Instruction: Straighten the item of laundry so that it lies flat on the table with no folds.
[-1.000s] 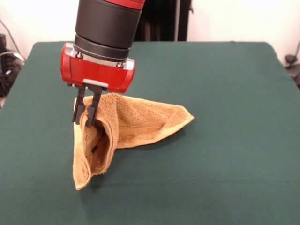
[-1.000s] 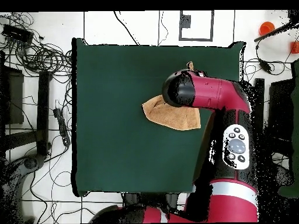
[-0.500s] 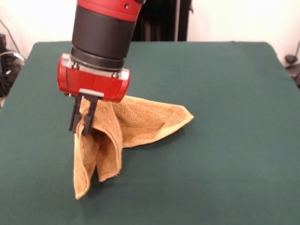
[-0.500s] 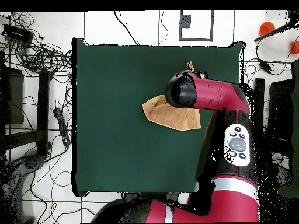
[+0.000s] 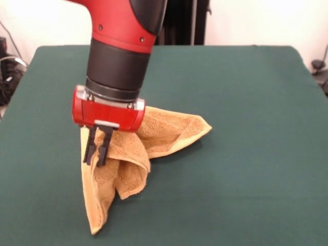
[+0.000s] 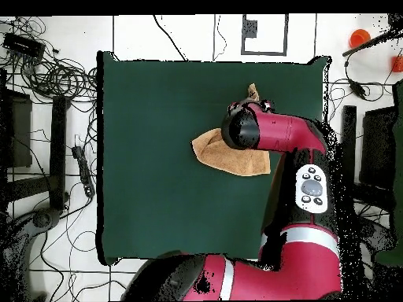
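Observation:
The golden-orange terry towel [image 5: 154,134] lies crumpled on the dark green table [image 5: 246,154], left of the middle in the front view. Part of it is lifted into a hanging fold with a point trailing toward the near edge. My gripper [image 5: 97,154] is shut on the towel's raised edge and holds it a little above the table. In the overhead view the towel [image 6: 224,156] shows partly under my arm [image 6: 271,132], with a small corner [image 6: 253,90] beyond it. The gripper itself is hidden there.
Cables and stands [image 6: 47,79] lie on the floor beside the table in the overhead view. An orange object [image 6: 360,36] sits on the floor at the top right. The arm's base [image 6: 268,275] fills the bottom.
My gripper has moved straight down, dragging the held towel edge with it. The hanging fold has stretched and its point lies nearer the front.

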